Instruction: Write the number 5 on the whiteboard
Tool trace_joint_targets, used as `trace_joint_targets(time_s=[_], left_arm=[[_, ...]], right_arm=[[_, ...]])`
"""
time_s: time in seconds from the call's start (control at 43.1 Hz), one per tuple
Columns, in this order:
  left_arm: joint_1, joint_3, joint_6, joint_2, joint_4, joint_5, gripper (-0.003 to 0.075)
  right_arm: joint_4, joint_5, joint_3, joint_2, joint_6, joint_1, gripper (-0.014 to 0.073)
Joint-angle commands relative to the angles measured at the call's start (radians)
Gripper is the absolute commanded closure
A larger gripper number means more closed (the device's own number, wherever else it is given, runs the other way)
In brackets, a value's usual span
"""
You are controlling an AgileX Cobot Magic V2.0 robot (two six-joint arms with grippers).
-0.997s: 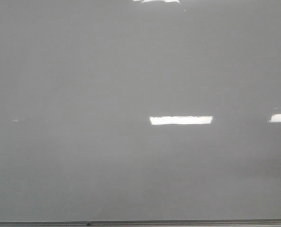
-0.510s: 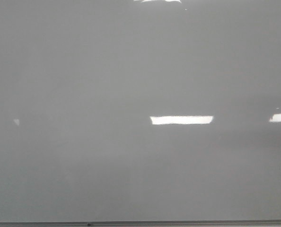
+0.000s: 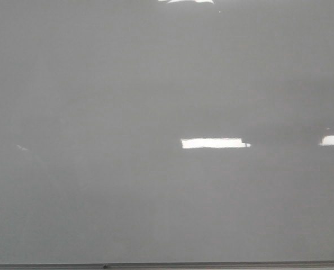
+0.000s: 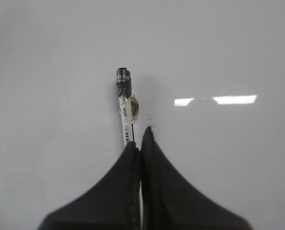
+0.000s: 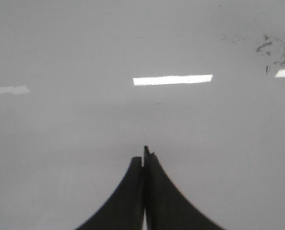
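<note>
While the front view showed only the large glossy grey-white whiteboard (image 3: pixel 156 84) with its thin grey metal edge strip (image 3: pixel 212 264), neither arm appeared there and no written 5 could be made out. Over the board, the left gripper (image 4: pixel 140 143) had its black fingers pressed together on a slim white marker pen with a black cap (image 4: pixel 125 105), whose lower end was hidden between them. The right gripper (image 5: pixel 144 155) was closed, seemingly empty; faint dark smudges (image 5: pixel 274 52) marked the board beyond it.
</note>
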Motion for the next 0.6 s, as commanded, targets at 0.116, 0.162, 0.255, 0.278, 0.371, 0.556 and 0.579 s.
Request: trace_joint_targets(time_s=[0.116,0.162,0.255,0.278,0.371,0.556,0.579], left_arm=[[-0.005,-0.038,-0.003,0.027,0.007,-0.102,0.0514],[-0.005,-0.038,-0.003,0.027,0.007,-0.102,0.0406],[-0.005,-0.038,-0.003,0.027,0.007,-0.102,0.0215],[-0.005,-0.038,-0.003,0.027,0.007,-0.102,0.0182],[-0.005,-0.036,-0.003,0.027,0.007,-0.125,0.0122],[-0.005,-0.039,-0.003,0.076,0.012,-0.12,0.0122],[-0.005,-0.041,-0.003,0.1,0.012,-0.12,0.0122]], right_arm=[[-0.012,-0.101,-0.037,0.02,0.0,-0.004,0.0372],[-0.012,-0.101,-0.037,0.02,0.0,-0.004,0.0281],[-0.012,-0.101,-0.037,0.02,0.0,-0.004,0.0112],[-0.012,-0.101,-0.037,0.02,0.0,-0.004,0.0085],[-0.012,-0.101,-0.037,0.02,0.0,-0.004,0.0026],[-0.012,-0.101,-0.037,0.02,0.0,-0.004,0.0032],[-0.012,-0.101,-0.037,0.02,0.0,-0.004,0.0032]])
